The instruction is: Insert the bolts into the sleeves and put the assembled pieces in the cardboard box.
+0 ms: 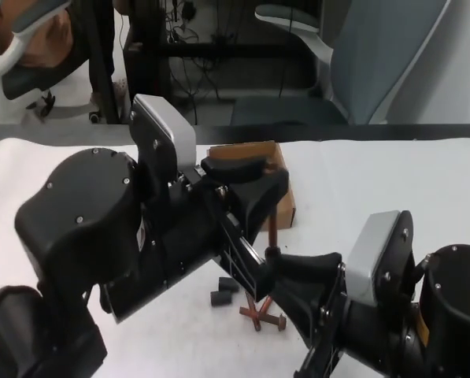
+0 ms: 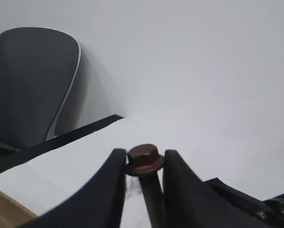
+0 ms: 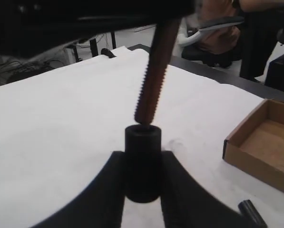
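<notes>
My left gripper (image 2: 144,153) is shut on the hexagonal head of a brown bolt (image 2: 144,160). In the high view this bolt (image 1: 272,230) hangs threaded end down from the left gripper (image 1: 268,203), in front of the cardboard box (image 1: 286,206). My right gripper (image 3: 142,157) is shut on a black sleeve (image 3: 142,142) that stands upright between its fingers. The bolt's threaded tip (image 3: 145,111) sits at the sleeve's top opening, slightly tilted. In the high view the right gripper (image 1: 275,258) is directly under the bolt.
Loose black sleeves (image 1: 223,293) and several brown bolts (image 1: 262,316) lie on the white cloth in front of the arms. The open box (image 3: 265,142) has another sleeve (image 3: 251,211) near it. An office chair (image 1: 376,63) stands behind the bench.
</notes>
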Motion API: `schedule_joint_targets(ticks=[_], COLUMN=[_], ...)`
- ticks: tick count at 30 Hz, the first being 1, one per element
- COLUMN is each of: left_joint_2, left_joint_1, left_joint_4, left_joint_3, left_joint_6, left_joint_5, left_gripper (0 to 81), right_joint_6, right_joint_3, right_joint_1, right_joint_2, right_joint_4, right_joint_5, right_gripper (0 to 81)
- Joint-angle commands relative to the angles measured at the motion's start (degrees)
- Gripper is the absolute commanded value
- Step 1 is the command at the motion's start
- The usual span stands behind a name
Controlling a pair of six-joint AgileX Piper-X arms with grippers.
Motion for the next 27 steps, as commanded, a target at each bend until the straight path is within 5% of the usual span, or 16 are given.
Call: schedule_joint_targets(ticks=[1,27], left_joint_2=[-0.2,-0.2], left_joint_1=[-0.59,-0.61], left_joint_4=[-2.03,0.58], left_joint_3=[-0.03,-0.03], left_joint_6=[-0.89,-0.88], left_joint_5=[0.08,0.06], left_gripper=[1.8,1.8], right_joint_6=[0.42,0.44], right_joint_3=[-0.13,-0.28], right_joint_1=[0.17,0.71], right_joint_2=[-0.18,-0.18], right_joint_4=[-1.41,-7.75], right_joint_5=[1.79,2.26], right_gripper=[0.4,0.4])
